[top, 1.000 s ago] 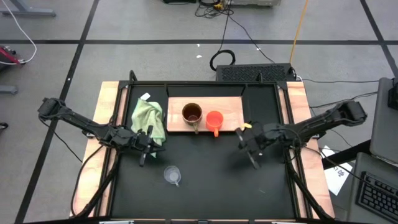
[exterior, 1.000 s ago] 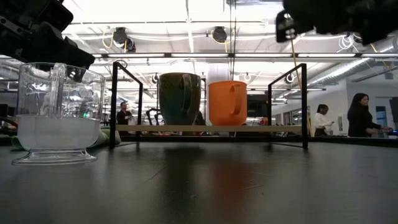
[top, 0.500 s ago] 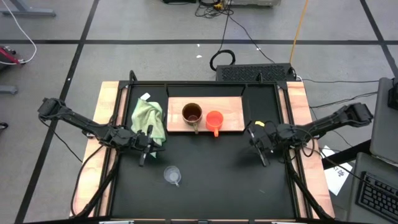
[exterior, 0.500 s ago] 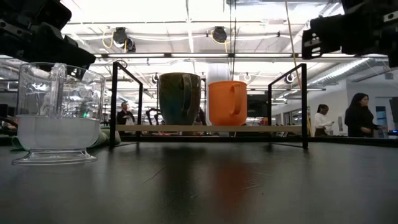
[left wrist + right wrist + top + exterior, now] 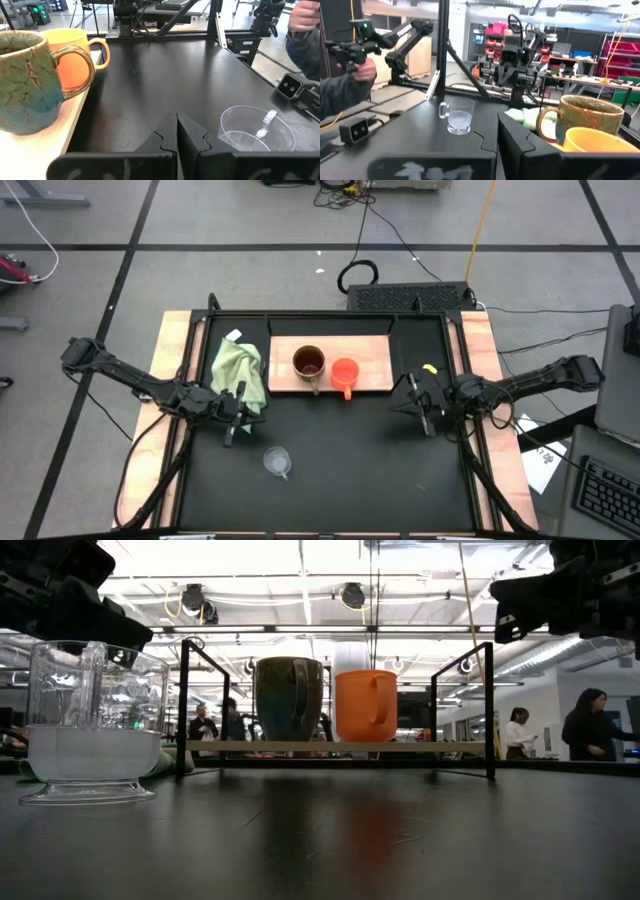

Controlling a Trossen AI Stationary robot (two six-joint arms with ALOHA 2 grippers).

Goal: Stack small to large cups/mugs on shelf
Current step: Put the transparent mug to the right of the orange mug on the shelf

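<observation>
The brown mug (image 5: 308,363) and the orange cup (image 5: 345,373) stand upright side by side on the light wooden shelf (image 5: 375,355) at the table's far middle. The clear cup (image 5: 277,462) stands upright on the black table, nearer and to the left; it also shows in the low view (image 5: 95,720). My left gripper (image 5: 240,410) is shut and empty, hovering between the green cloth (image 5: 238,370) and the clear cup. My right gripper (image 5: 410,404) is shut and empty, right of the shelf's near right corner.
The shelf sits in a black metal frame with upright posts (image 5: 489,710). Pale wooden strips (image 5: 170,360) run along the table's left and right sides. A person's hand (image 5: 362,70) shows beyond the table. Bare black table (image 5: 350,460) lies near and middle.
My right gripper has drawn back from the shelf and the orange cup toward the table's right edge, turning a little. The cups, the shelf and my left gripper have kept still.
</observation>
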